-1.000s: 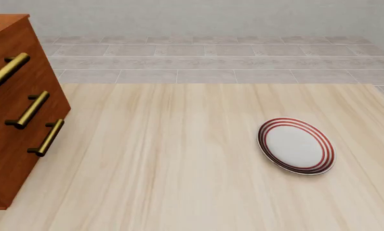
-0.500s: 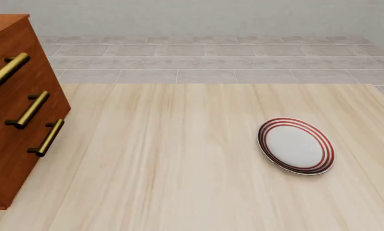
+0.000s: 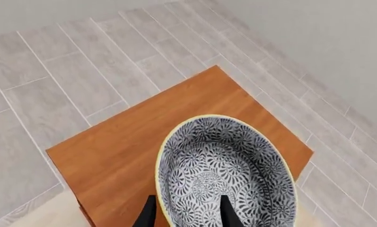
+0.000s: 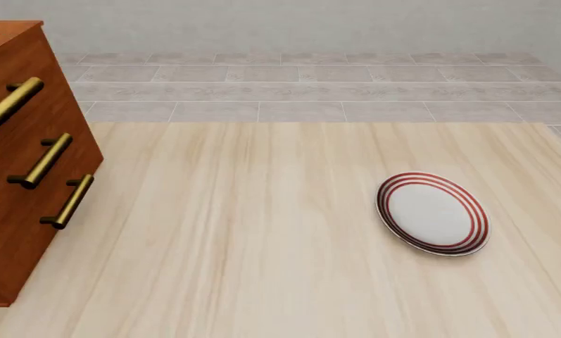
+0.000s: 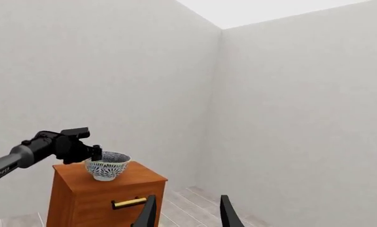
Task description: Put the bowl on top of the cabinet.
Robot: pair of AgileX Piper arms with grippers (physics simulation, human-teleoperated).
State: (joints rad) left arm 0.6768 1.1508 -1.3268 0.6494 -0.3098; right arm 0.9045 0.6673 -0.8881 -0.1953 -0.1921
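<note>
Table (image 4: pixel 261 246) – plate (image 4: pixel 432 213) only, wrist views – bowl (image 3: pixel 226 170) over cabinet (image 3: pixel 125 151)

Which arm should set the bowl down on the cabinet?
Left. Its gripper is already open around the bowl's rim, right over the cabinet top. The right gripper is open, far off.

Plate (image 4: pixel 433 213) alone occupies the table (image 4: pixel 261 246); cabinet (image 4: pixel 22 162) seemingly blocks left.

Wooden table (image 4: pixel 261 246) bearing cabinet (image 4: pixel 17 176), plate (image 4: pixel 432 213)
</note>
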